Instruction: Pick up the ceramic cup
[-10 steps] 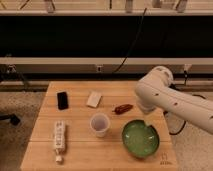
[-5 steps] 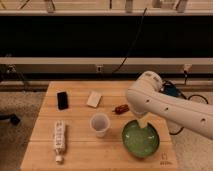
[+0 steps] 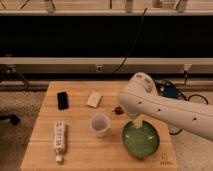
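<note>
The ceramic cup (image 3: pixel 100 125) is a small white handleless cup. It stands upright near the middle of the wooden table (image 3: pixel 80 160). The wide green bowl (image 3: pixel 142 141) sits just right of it. My white arm (image 3: pixel 165 110) reaches in from the right, above the bowl. My gripper (image 3: pixel 137 121) shows only as a pale tip under the arm, over the bowl's far rim, a short way right of the cup and apart from it.
A black phone (image 3: pixel 62 100) and a white card (image 3: pixel 94 99) lie at the back of the table. A small red object (image 3: pixel 118 109) lies beside the arm. A white bottle (image 3: pixel 59 140) lies at the front left. Cables hang behind the table.
My arm has swung left across the table and come closer to the cup, covering more of the red object. The cup and bowl have not moved.
</note>
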You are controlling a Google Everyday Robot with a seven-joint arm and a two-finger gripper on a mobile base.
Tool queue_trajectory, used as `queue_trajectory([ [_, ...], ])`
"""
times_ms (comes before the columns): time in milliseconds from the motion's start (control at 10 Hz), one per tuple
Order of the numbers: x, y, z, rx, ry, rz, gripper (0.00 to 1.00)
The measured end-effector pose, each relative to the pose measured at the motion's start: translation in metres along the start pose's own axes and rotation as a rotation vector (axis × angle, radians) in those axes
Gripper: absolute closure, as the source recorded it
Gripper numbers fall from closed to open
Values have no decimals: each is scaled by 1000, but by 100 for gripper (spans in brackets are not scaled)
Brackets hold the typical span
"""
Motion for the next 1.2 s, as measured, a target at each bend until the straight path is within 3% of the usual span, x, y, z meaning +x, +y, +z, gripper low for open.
queue_trajectory([
  [500,-26,-12,-2,7,-10,-88,20],
  [1200,-70,-21,5,13,-57,-202,20],
])
